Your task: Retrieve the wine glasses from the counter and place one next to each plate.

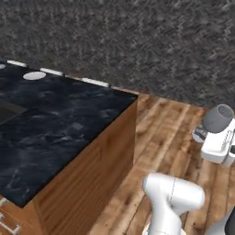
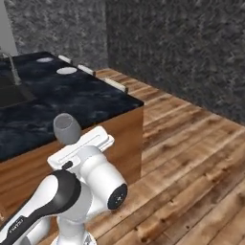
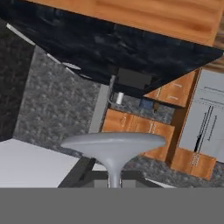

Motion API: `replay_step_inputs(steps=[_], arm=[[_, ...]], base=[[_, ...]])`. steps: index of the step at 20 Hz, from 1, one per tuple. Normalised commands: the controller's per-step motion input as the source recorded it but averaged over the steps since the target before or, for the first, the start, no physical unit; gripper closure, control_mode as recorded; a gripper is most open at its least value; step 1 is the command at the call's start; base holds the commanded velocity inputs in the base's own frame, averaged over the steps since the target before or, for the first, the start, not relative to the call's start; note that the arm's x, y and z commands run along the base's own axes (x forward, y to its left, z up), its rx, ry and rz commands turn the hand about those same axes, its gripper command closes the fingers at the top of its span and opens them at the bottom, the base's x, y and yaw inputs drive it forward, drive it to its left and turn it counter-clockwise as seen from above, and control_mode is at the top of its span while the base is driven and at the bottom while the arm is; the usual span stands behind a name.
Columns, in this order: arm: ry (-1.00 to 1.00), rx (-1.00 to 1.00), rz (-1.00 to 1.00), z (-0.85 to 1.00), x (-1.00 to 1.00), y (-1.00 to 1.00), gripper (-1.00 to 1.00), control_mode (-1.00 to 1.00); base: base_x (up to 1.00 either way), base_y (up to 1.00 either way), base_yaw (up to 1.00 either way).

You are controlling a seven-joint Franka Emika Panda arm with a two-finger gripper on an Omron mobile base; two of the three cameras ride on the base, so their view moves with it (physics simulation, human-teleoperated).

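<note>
Pincer (image 1: 212, 133) clamped tight on a wine glass (image 1: 218, 118), off the tabletop's (image 1: 59, 124) edge. Plate (image 1: 34, 75) at far side.

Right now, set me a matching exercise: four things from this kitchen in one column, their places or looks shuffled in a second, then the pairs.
1. wine glass
2. nearer plate
3. sink
4. floor

A. wooden planks
B. set into the black countertop
C. held in the shut gripper, off the countertop
D. lying flat near the countertop's far edge

Pairs: 1-C, 2-D, 3-B, 4-A
</note>
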Motion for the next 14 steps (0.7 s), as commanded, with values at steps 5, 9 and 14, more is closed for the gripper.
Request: replay_step_inputs(steps=[5, 9, 14], arm=[[0.00, 0.00, 0.00, 0.00, 0.00, 0.00, 1.00, 1.00], [0.00, 0.00, 0.00, 0.00, 0.00, 0.00, 1.00, 1.00], [0.00, 0.00, 0.00, 0.00, 0.00, 0.00, 1.00, 1.00]], base=[[0.18, 0.00, 1.00], [0.00, 0.00, 1.00], [-0.06, -0.19, 0.96]])
